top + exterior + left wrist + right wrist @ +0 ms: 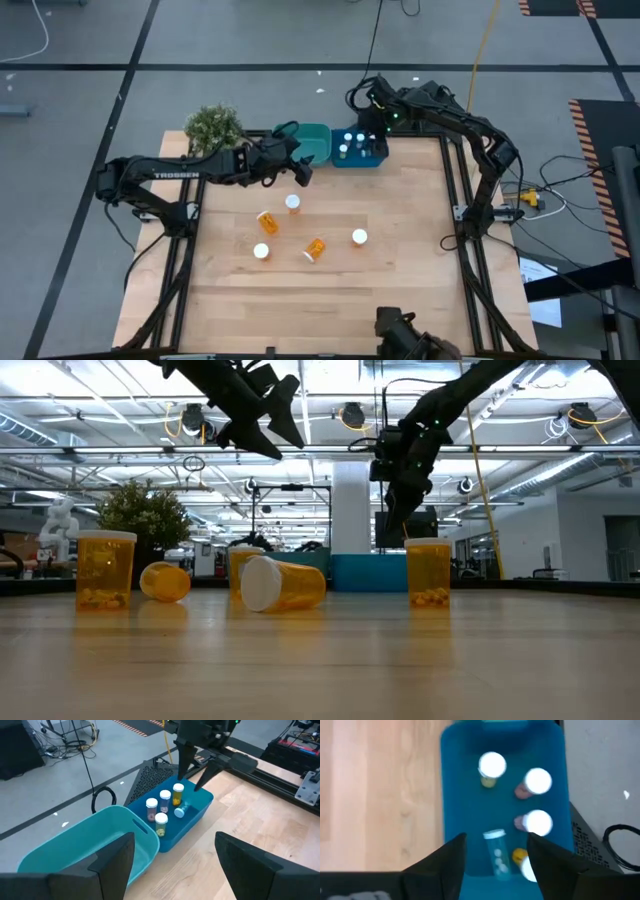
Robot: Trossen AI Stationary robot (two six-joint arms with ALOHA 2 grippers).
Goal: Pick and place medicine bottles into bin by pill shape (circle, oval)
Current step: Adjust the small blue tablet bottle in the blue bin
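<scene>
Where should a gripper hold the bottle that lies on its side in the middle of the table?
Hold the lying bottle across its orange body, coming straight down from above. It lies tilted with its white cap toward the table's front, so the fingers should close across its round sides, not its ends.

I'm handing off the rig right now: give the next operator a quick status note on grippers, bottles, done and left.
Left gripper: open, empty, raised beside the teal bin.
Right gripper: open, empty, above the blue bin.
Done: five bottles in the blue bin, one lying down; nothing visible in the teal bin.
Left: five bottles on the table, three upright, two on their sides.
</scene>
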